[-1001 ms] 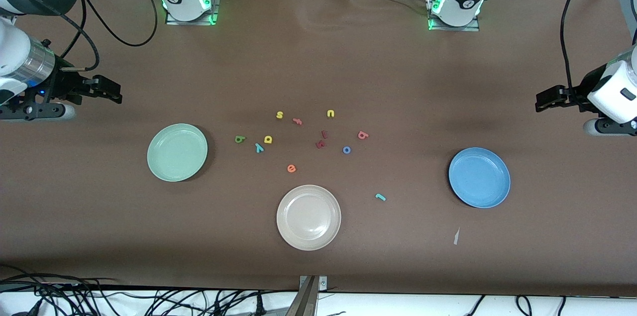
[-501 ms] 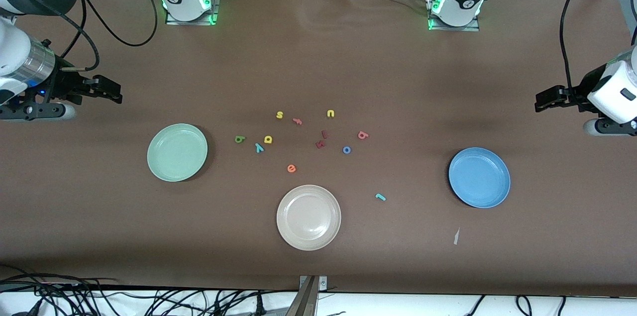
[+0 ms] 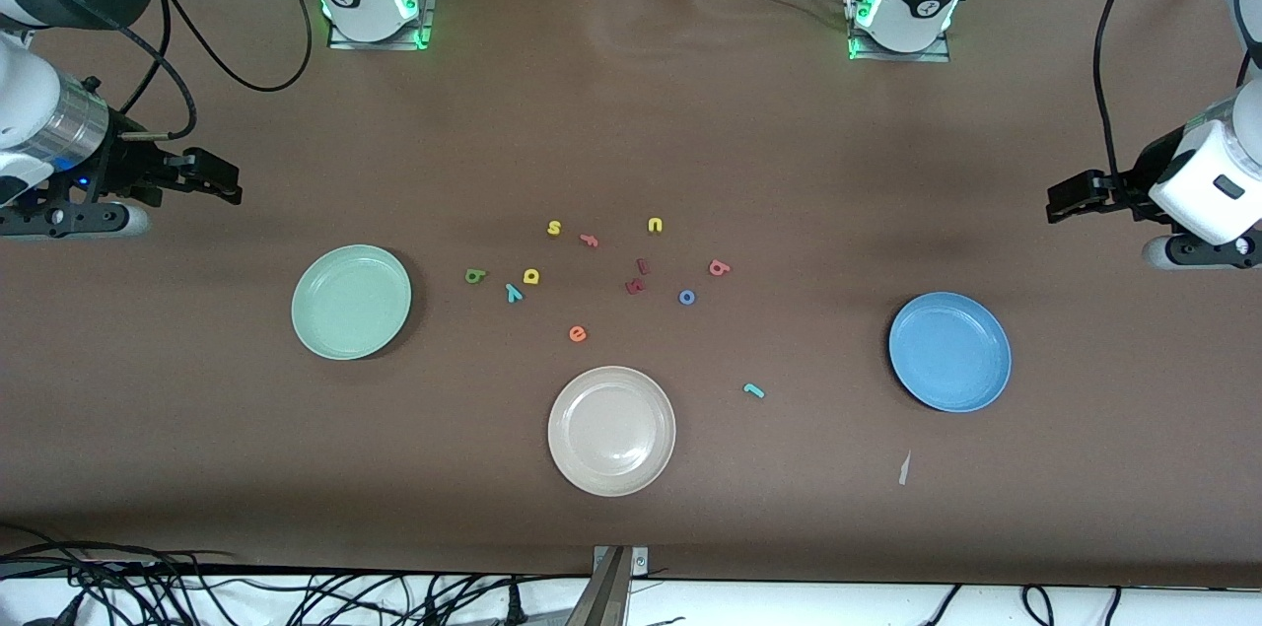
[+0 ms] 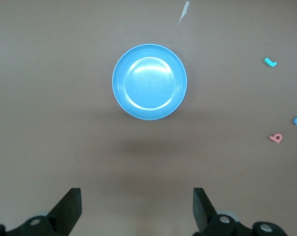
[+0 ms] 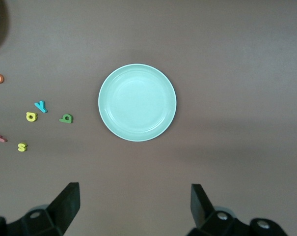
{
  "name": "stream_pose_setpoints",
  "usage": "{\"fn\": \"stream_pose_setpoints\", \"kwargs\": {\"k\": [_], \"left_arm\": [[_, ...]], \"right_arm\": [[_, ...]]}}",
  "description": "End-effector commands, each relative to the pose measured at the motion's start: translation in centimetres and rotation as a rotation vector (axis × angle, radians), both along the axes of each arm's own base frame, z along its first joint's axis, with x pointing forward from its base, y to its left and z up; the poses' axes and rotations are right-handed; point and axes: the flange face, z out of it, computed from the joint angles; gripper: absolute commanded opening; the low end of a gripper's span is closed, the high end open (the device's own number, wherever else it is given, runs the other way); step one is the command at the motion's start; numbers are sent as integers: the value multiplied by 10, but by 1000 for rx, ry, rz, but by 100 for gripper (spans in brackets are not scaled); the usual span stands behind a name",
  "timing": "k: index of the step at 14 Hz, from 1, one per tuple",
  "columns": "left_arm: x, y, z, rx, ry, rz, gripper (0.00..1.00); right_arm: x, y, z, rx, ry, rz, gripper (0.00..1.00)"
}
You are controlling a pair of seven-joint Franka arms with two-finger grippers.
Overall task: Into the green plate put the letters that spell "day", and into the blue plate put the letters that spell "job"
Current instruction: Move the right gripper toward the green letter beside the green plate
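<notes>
Blue plate (image 4: 149,81) under left pincer (image 4: 137,211)

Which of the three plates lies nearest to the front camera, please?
The beige plate. It lies lowest in the front view, between the green plate and the blue plate, which both lie farther from that camera.

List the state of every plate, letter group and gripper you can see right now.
Green plate: empty.
Blue plate: empty.
Beige plate: empty.
d, a, y: loose on the table.
j, o, b: loose on the table.
Left gripper: open, empty.
Right gripper: open, empty.
</notes>
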Motion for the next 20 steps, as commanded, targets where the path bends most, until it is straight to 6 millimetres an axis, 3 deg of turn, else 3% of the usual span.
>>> {"fn": "stream_pose_setpoints", "kwargs": {"k": [1, 8, 10, 13, 15, 20], "left_arm": [[-1, -23, 8, -13, 5, 23, 100], [-2, -25, 8, -11, 8, 29, 100], [-2, -23, 9, -8, 7, 30, 100], [-3, -28, 9, -2, 9, 21, 100], [-4, -45, 9, 3, 8, -7, 100], [-5, -54, 9, 4, 8, -22, 100]], "right_arm": [[-11, -2, 1, 22, -15, 9, 100], [-9, 6, 3, 58, -19, 7, 100], [-6, 19, -1, 58, -27, 12, 100], [2, 31, -11, 59, -37, 26, 100], [9, 43, -25, 57, -38, -9, 100], [18, 70, -45, 55, -42, -60, 100]]}}
